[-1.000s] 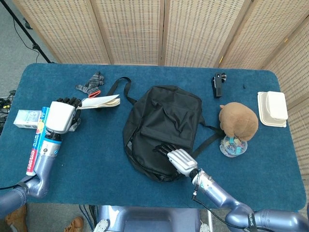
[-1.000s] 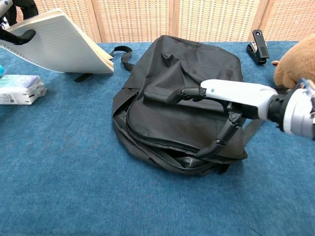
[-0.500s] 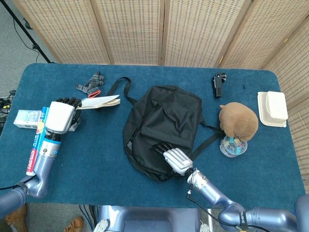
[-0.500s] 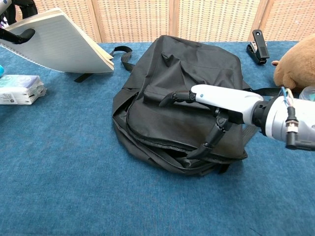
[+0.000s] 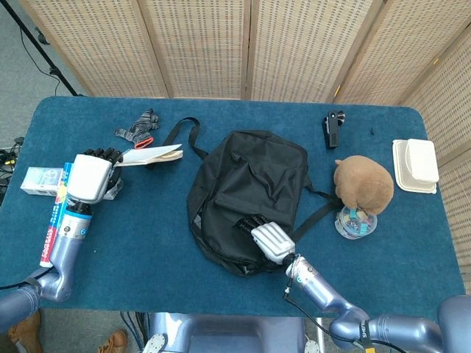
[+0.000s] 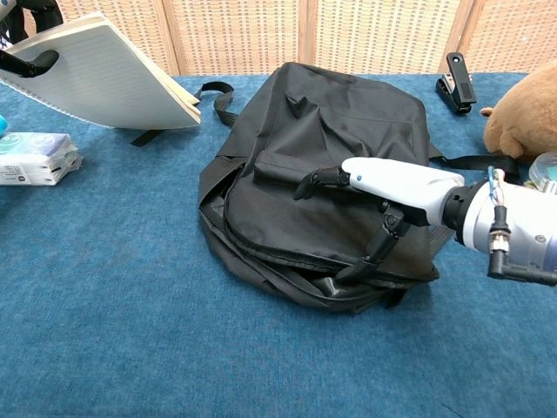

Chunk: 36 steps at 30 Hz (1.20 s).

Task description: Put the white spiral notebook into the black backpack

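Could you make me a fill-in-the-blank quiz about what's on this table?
The left hand holds the white spiral ____.
The right hand rests on the black ____.
The brown plush toy lies to the ____ of the bag in the head view.

Missing words: notebook; backpack; right

Bare blue table [image 5: 147,220] between the raised white spiral notebook [image 6: 104,78] and the black backpack [image 5: 246,195] leaves a free lane, but the right hand [image 6: 383,187] lies on the backpack's near flap, with strap [image 5: 184,132] and glove [image 5: 137,129] flanking the far side.
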Each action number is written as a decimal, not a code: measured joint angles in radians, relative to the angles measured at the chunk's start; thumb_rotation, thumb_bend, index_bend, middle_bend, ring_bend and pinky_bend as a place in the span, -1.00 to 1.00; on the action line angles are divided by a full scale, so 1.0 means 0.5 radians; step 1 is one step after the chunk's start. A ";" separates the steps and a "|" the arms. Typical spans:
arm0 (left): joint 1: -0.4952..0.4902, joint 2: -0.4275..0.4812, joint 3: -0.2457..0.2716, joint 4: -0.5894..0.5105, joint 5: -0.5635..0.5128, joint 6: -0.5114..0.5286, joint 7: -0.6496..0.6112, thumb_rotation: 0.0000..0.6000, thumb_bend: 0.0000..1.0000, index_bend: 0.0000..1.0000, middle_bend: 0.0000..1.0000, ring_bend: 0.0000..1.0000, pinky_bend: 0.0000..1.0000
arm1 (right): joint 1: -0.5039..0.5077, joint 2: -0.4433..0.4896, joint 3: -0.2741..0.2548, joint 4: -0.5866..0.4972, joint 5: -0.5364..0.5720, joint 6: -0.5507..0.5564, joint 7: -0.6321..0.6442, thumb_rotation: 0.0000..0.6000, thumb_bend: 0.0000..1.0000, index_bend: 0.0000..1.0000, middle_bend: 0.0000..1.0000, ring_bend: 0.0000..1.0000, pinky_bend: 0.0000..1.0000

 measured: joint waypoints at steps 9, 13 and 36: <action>0.013 0.016 -0.003 -0.004 0.000 0.011 -0.024 1.00 0.07 0.57 0.28 0.24 0.39 | -0.041 -0.063 -0.025 0.150 -0.061 0.149 -0.132 1.00 -0.46 -0.35 -0.27 -0.35 -0.04; 0.019 0.026 -0.002 -0.004 0.002 0.013 -0.034 1.00 0.07 0.57 0.28 0.24 0.39 | -0.057 -0.068 -0.027 0.187 -0.100 0.187 -0.139 1.00 -0.15 -0.27 -0.18 -0.25 0.12; 0.061 -0.014 0.043 0.092 0.131 0.179 -0.264 1.00 0.06 0.58 0.29 0.24 0.39 | -0.039 -0.021 0.203 0.132 -0.006 0.195 0.129 1.00 0.38 0.05 0.13 0.03 0.32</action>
